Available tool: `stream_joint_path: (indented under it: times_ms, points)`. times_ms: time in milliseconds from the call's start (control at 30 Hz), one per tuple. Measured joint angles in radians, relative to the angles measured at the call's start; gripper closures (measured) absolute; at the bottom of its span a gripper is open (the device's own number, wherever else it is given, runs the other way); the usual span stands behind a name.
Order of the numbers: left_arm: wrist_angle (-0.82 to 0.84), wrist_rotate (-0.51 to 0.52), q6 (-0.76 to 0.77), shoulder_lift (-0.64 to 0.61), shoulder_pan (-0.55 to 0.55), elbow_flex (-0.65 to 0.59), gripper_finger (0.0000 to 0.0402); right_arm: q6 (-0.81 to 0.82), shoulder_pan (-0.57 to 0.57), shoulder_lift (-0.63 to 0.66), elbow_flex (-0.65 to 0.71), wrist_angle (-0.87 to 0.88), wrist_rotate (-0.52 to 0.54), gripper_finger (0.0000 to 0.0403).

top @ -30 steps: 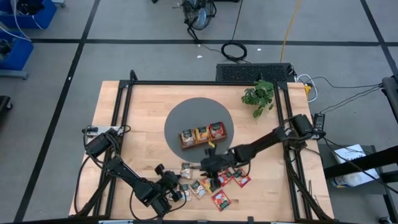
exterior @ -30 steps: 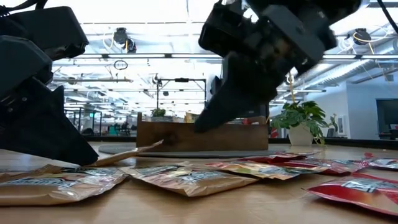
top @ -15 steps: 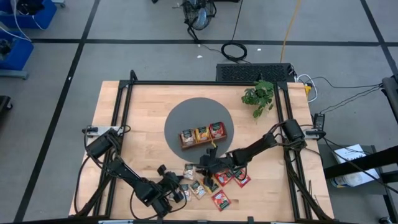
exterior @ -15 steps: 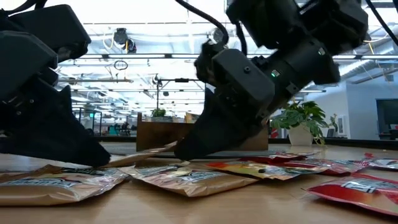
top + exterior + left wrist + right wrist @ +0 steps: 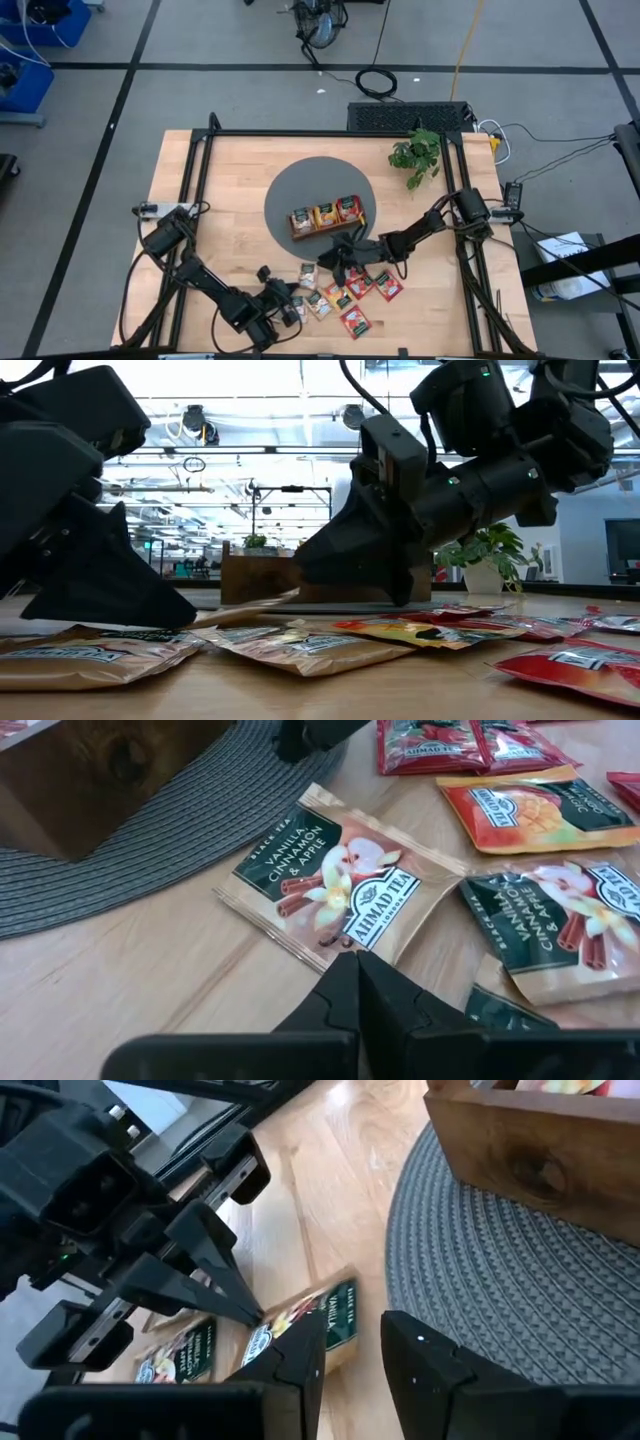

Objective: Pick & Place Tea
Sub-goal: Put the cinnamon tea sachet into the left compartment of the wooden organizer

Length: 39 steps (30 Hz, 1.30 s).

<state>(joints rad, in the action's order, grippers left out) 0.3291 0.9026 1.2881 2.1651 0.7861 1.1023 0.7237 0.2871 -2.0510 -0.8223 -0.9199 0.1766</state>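
Several tea sachets lie on the wooden table near its front, red, orange and dark green. One green-and-tan vanilla sachet slants up beside the grey round mat, its far corner at the mat's edge. My left gripper is shut, its tips at this sachet's near edge. My right gripper is open and points nearly level at the same sachet from the mat side; one finger stands over it. The wooden tray on the mat holds sachets in its three compartments. My left gripper touches the vanilla sachet's near edge with the tips of its shut fingers, slanting down from the table's near left. The sachet is tilted, its far end raised off the table. My right gripper: whether its finger touches the sachet's far part, I cannot tell.
A potted plant stands at the far right of the table. A black frame runs along the table's edges. Bare wood lies left of the mat.
My right gripper has sunk toward the table, rolled its wrist and tipped from pointing steeply down to nearly level, ending low by the mat's near edge facing my left gripper. Its finger gap looks unchanged.
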Motion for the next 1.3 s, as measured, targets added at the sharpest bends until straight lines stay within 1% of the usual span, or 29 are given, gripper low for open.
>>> stream_joint_path:
  times_ms: [167,300,433,633,733,833,933,1000,1067,1200,1300]
  points:
    - [-0.006,-0.003,-0.002,0.000,-0.007,0.000,0.0398,0.008,-0.003,0.001,0.000,0.051,-0.016,0.0312]
    - [-0.007,-0.003,-0.002,0.000,-0.007,0.000,0.0393,0.021,-0.006,0.001,0.000,0.094,-0.020,0.0312]
    - [-0.013,-0.002,-0.011,0.000,-0.006,-0.001,0.0398,0.059,-0.027,0.001,0.000,0.125,-0.113,0.0312]
    - [-0.018,0.001,-0.011,0.000,-0.007,-0.001,0.0393,0.106,-0.061,0.000,0.000,0.208,-0.233,0.0312]
    - [-0.025,0.001,-0.021,0.000,-0.007,-0.002,0.0398,0.106,-0.071,0.000,0.000,0.246,-0.265,0.0312]
    - [-0.034,0.001,-0.029,0.002,-0.008,-0.002,0.0394,0.077,-0.072,0.001,0.000,0.250,-0.284,0.0312]
    - [-0.036,0.001,-0.031,0.002,-0.008,-0.002,0.0398,0.030,-0.071,0.040,0.001,0.271,-0.277,0.0312]
    - [-0.037,0.001,-0.031,0.002,-0.008,-0.002,0.0398,-0.009,-0.069,0.096,0.001,0.313,-0.242,0.0312]
    - [-0.036,0.001,-0.031,0.002,-0.008,-0.002,0.0394,-0.046,-0.061,0.155,-0.003,0.437,-0.196,0.0312]
    - [-0.038,0.002,-0.033,0.002,-0.009,-0.002,0.0398,-0.113,-0.036,0.245,-0.068,0.692,-0.079,0.0312]
    - [-0.043,0.002,-0.038,0.002,-0.009,-0.003,0.0395,-0.132,-0.015,0.251,-0.112,0.735,-0.034,0.0312]
